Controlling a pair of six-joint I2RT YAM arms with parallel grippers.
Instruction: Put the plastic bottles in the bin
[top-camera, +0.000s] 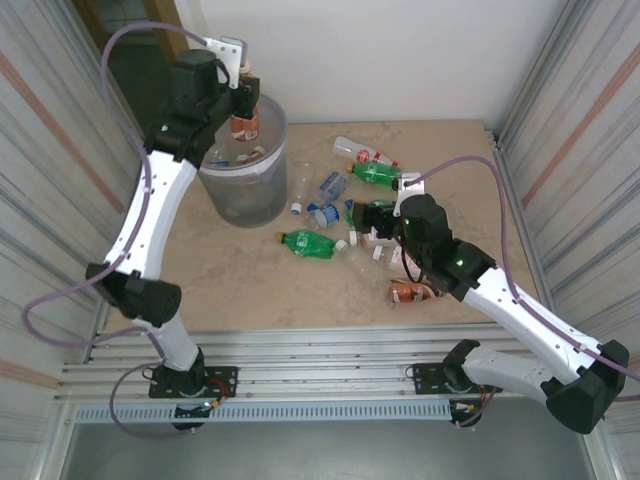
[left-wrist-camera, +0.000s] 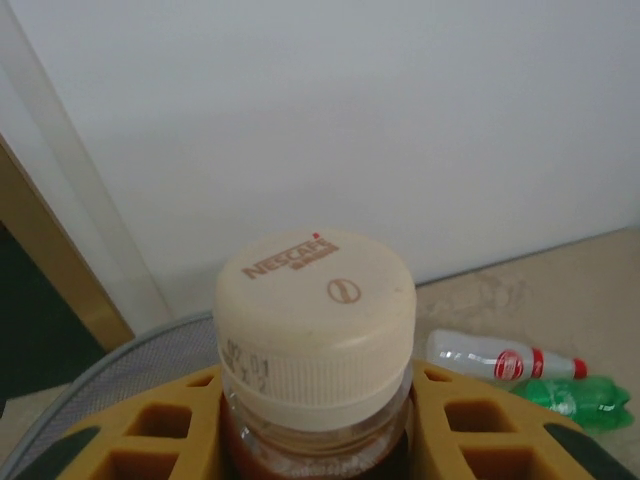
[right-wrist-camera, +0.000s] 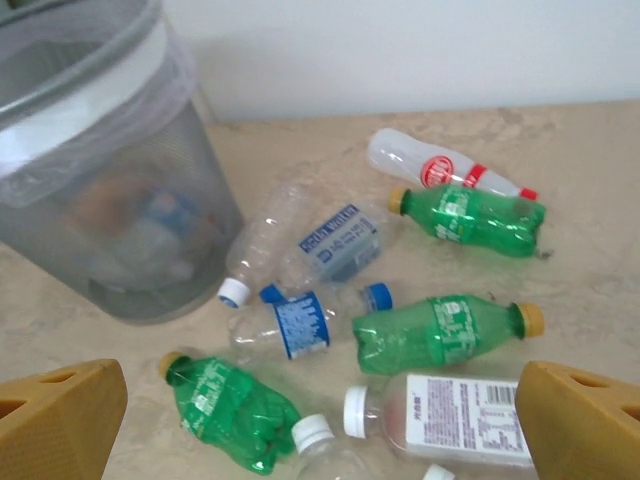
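Firmly, left end effector (left-wrist-camera: 315, 440) grips ribbed-cap bottle (left-wrist-camera: 315, 320) over wire-mesh bin (top-camera: 245, 190); right end effector (right-wrist-camera: 320, 420) splayed.

A robotics lab test cell: 2 white-and-black robot arms (top-camera: 150, 210) bolted to silver aluminium rails (top-camera: 320, 370), a beige marble-look tabletop (top-camera: 240, 290), ribbed grey metal side panels (top-camera: 40, 150) and a plain white back wall (top-camera: 400, 60)

1 overhead, 2 close wrist views.
Overhead and low right wrist share the round grey wire-mesh bin (top-camera: 250, 192).
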